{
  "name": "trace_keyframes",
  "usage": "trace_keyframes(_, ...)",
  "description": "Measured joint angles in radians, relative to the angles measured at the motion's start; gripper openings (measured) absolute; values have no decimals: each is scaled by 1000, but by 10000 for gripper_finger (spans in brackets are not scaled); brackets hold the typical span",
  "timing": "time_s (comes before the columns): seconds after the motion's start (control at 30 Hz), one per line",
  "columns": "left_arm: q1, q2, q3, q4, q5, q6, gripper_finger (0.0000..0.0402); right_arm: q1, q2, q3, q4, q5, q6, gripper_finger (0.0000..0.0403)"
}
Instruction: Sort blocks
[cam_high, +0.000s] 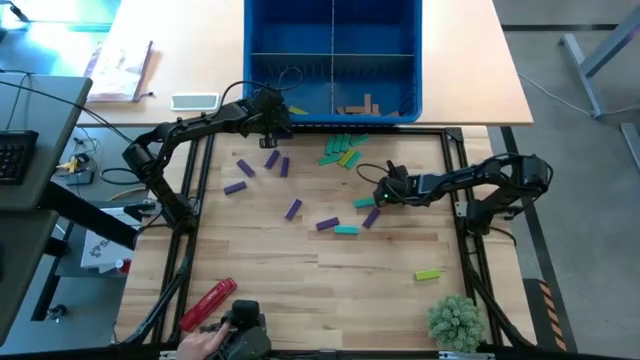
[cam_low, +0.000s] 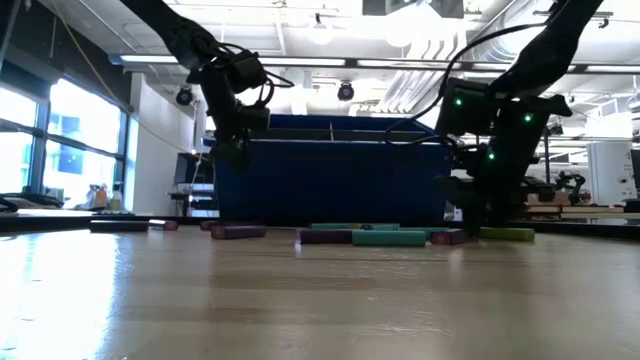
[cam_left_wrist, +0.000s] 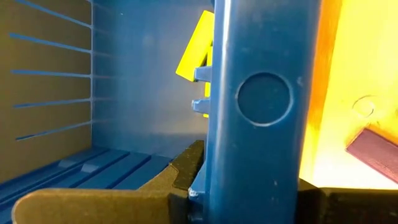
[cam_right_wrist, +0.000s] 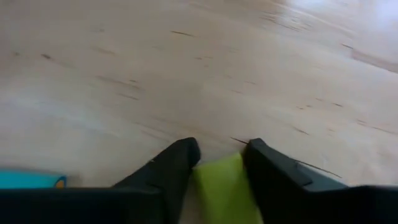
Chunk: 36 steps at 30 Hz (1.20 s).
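Observation:
Purple blocks (cam_high: 245, 168), teal blocks (cam_high: 345, 230) and lime blocks (cam_high: 348, 158) lie flat on the wooden table. Tan blocks (cam_high: 360, 105) and a lime-yellow block (cam_left_wrist: 194, 50) are inside the blue bin (cam_high: 247, 60); the lime-yellow one leans tilted there. My left gripper (cam_high: 272, 120) is at the bin's near wall (cam_left_wrist: 261, 99), one finger inside the bin and one outside, holding no block. My right gripper (cam_high: 381, 197) is down at mid-table, shut on a lime block (cam_right_wrist: 221, 186). My left gripper (cam_left_wrist: 249, 186) has the bin's near wall between its fingers; whether the fingers touch the wall, I cannot tell. My right gripper (cam_right_wrist: 222, 149) pinches the lime block by its two sides (cam_right_wrist: 202, 180), one finger on each. The fingers slant steeply down from the table's right and lie along the block. The block is at table level.
A teal block (cam_right_wrist: 28, 180) lies close beside my right gripper. A lone lime block (cam_high: 427, 274) lies near the front right, with a small green plant (cam_high: 455, 320) in front of it. At the near edge a person's hand (cam_high: 205, 340) is beside a red cylindrical tool (cam_high: 208, 303).

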Motion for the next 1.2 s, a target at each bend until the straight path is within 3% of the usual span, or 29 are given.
trace_keyframes(0.1, 0, 0, 0, 0, 4, 0, 58, 0, 0, 0, 10, -7, -37, 88)
trace_keyframes(0.3, 0, 0, 0, 0, 7, 0, 58, 0, 6, 61, 14, 4, -119, 86)
trace_keyframes(0.53, 0, 0, 0, 1, 10, 4, 58, -13, 7, 303, 26, 60, -408, 86)
trace_keyframes(0.73, 0, 0, 0, 8, 11, 7, 58, -56, 11, 499, 211, 89, -744, 86)
trace_keyframes(0.97, 1, 0, 0, 25, 58, 4, 58, -183, 154, 707, 556, -128, -982, 86)
trace_keyframes(1.2, 1, 0, 0, 26, 53, 9, 58, -275, 437, 1081, 525, -238, -1034, 86)
